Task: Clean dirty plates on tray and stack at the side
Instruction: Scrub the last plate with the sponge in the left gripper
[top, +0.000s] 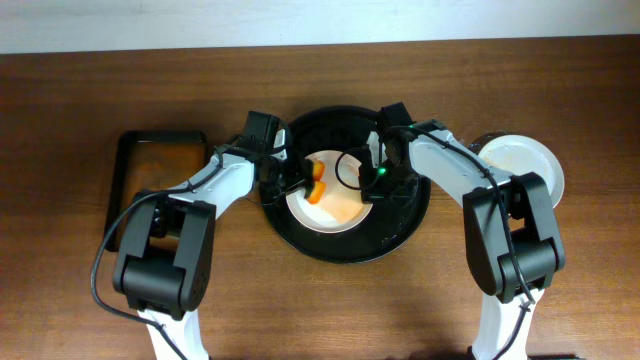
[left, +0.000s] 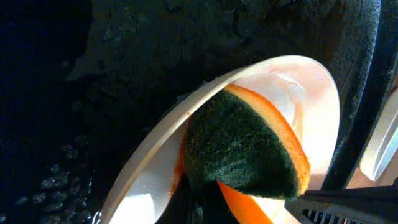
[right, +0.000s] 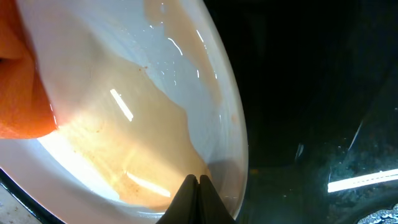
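A white plate (top: 338, 208) with a watery orange smear lies in the round black tray (top: 345, 250). My left gripper (top: 300, 180) is shut on an orange sponge with a green scouring face (top: 316, 186) and presses it on the plate's left part. The left wrist view shows the sponge (left: 242, 149) on the plate (left: 311, 81). My right gripper (top: 372, 182) is shut, its tips resting on the plate's right side. In the right wrist view, the closed fingertips (right: 198, 182) touch the plate (right: 124, 62) near its rim. A second white plate (top: 525, 160) sits on the table to the right.
A rectangular dark tray (top: 160, 180) with brownish liquid stands at the left. The black tray's floor (right: 298, 93) is wet. Brown wooden table all round; the white wall edge runs along the back.
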